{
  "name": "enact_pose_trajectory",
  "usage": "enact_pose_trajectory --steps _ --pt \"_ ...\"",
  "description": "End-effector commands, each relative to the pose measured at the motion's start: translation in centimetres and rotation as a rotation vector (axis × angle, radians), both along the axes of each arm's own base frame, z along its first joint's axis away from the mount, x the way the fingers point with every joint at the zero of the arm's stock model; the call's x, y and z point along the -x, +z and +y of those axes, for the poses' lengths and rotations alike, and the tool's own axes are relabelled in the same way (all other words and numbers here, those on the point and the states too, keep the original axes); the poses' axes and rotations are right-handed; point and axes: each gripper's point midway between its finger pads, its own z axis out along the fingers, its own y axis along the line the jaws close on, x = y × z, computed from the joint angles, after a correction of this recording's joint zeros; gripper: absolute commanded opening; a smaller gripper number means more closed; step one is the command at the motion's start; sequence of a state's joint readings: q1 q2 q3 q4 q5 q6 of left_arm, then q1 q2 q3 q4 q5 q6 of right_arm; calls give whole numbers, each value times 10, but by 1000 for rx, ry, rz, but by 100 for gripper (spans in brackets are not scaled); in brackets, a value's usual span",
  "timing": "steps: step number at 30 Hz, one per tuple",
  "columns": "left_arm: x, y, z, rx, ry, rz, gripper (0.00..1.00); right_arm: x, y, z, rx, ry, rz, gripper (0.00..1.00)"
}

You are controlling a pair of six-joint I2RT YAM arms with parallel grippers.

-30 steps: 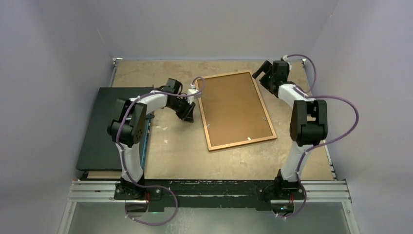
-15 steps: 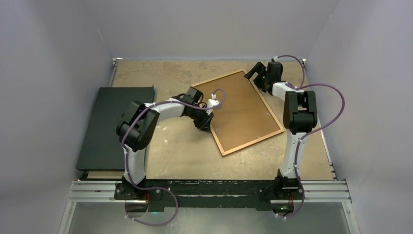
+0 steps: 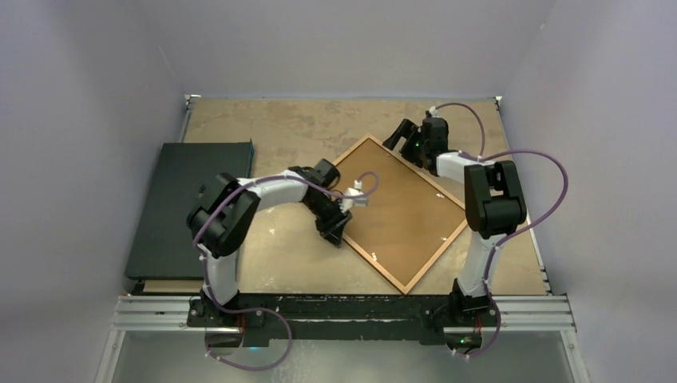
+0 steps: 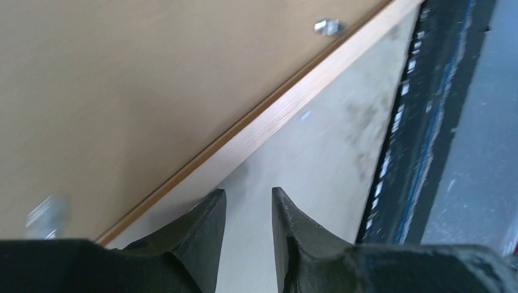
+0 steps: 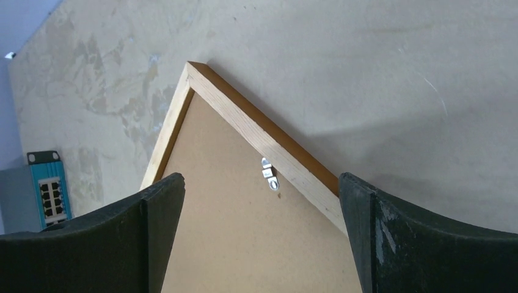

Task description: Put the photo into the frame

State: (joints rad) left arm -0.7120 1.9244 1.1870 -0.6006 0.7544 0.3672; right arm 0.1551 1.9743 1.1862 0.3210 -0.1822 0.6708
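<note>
Two arms: I have both reaching in over the table, with the frame lying between their grippers.
Frame: the frame lies flat on the table, back side up. It is turned diamond-wise, one corner toward the arm bases and the opposite corner toward the far wall.
Backing board: a plain brown backing board fills the frame's opening. A small metal clip sits on it just inside the wooden rim, and the left wrist view shows more clips along another edge.
Left gripper: the left gripper is low at the frame's left edge. Its fingertips point at bare table just beside the wooden rim. The jaws stand a little apart with only table showing in the gap, so it grasps nothing. I cannot tell whether the tips touch the table.
Right gripper: the right gripper hangs above the frame's far right edge, near the far corner. It is spread wide and released. From its wrist camera I see the rim and a clip between the two fingers, neither finger touching the wood.
Dark flat box: a dark flat box lies at the table's left side, well apart from the frame.
Blue panel: a blue panel with rows of sockets shows at the left of my right wrist view.
</note>
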Motion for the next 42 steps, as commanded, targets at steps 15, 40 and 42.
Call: enact_pose_trajectory --steps 15,40,42 --pt "-91 3 110 -105 406 -124 29 102 70 112 11 591 -161 88" --pt "-109 -15 111 -106 549 -56 25 220 -13 203 -26 1130 -94 82" --pt "-109 -15 111 -104 550 -57 25 221 -15 207 -19 1135 -91 82"
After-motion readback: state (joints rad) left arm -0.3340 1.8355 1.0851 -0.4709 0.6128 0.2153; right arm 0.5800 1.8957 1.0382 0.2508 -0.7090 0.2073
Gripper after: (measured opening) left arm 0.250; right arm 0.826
